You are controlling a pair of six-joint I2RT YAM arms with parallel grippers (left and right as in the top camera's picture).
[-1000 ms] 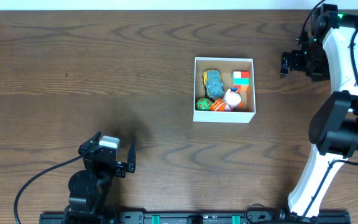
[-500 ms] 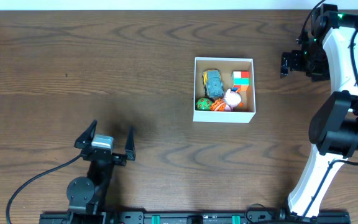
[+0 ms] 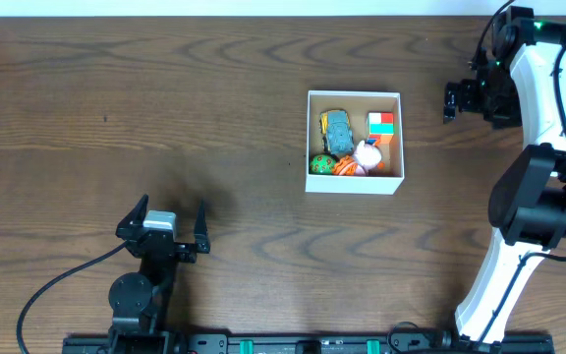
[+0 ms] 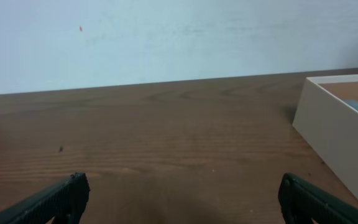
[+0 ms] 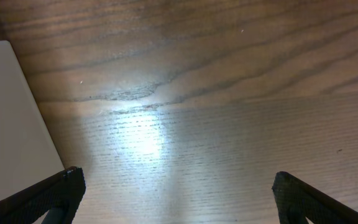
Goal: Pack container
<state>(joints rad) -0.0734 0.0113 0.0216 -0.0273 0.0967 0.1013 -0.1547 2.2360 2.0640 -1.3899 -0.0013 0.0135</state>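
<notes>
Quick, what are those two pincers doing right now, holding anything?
Left pincer: open, holding nothing.
Right pincer: open, holding nothing.

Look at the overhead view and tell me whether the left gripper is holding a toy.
No, the left gripper is wide open and empty, well apart from the container.

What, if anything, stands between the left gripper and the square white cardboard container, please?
Nothing visible does: only bare brown wooden table lies between the open left gripper and the square, shallow white cardboard container.
</notes>
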